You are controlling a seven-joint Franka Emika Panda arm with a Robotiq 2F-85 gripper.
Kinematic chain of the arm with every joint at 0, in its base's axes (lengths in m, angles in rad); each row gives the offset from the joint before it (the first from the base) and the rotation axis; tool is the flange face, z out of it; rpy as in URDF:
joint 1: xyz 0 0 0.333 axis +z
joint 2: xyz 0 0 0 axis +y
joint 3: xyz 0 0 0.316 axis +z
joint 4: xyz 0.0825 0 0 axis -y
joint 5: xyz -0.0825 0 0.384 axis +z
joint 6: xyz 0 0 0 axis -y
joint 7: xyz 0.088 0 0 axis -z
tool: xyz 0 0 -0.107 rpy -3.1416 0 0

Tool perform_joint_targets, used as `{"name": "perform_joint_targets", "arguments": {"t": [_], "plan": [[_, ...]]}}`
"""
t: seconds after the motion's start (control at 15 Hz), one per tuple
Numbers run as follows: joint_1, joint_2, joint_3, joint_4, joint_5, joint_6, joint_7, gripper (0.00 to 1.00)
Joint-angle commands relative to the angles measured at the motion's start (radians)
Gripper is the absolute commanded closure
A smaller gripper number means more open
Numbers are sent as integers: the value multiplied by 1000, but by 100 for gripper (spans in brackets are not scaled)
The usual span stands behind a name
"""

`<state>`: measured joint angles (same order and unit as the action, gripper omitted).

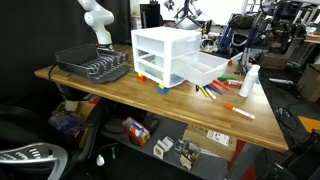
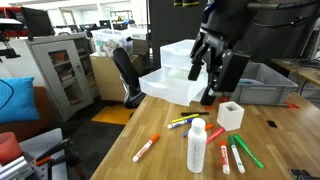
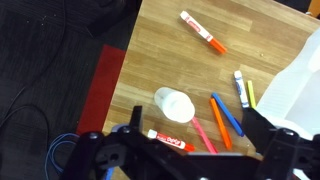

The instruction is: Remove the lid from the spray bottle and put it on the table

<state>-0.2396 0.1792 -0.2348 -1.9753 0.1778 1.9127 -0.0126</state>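
- 1 bottle (image 2: 196,150), white and slim, stands upright on the table (image 2: 285,145), close to the near edge.
- 1 lid (image 2: 198,123) sits on the bottle neck, not yet off. The wrist view looks straight down on it.
- Markers lie flat on the wood around the bottle, at least 6 in the wrist view.
  - 1 orange marker (image 3: 203,32) lies alone, well apart from the bottle.
  - 1 red marker (image 3: 170,142) lies just beside the bottle.
  - The blue, yellow and other markers lie in a loose bunch (image 3: 228,105) near the bottle.
- The same lone orange marker (image 2: 146,149) lies left of the bottle in an exterior view.
- 1 white cube (image 2: 231,114) is just behind and right of the bottle, not touching it.
- 1 gripper (image 2: 208,80) hangs above the table, farther back than the bottle and higher. The jaws are spread wide, with nothing between them and touching nothing.
- 1 drawer unit (image 2: 175,72), white, is far left, with one low drawer pulled out.
- 1 grey bin (image 2: 262,85) is far right on the table.
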Motion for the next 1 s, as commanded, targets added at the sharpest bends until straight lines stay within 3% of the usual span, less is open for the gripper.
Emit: {"name": "perform_joint_targets", "arguments": {"t": [0.0, 0.93], "plan": [[-10, 17, -8, 15, -17, 20, 35, 0], [-11, 10, -9, 4, -9, 11, 24, 0]]}}
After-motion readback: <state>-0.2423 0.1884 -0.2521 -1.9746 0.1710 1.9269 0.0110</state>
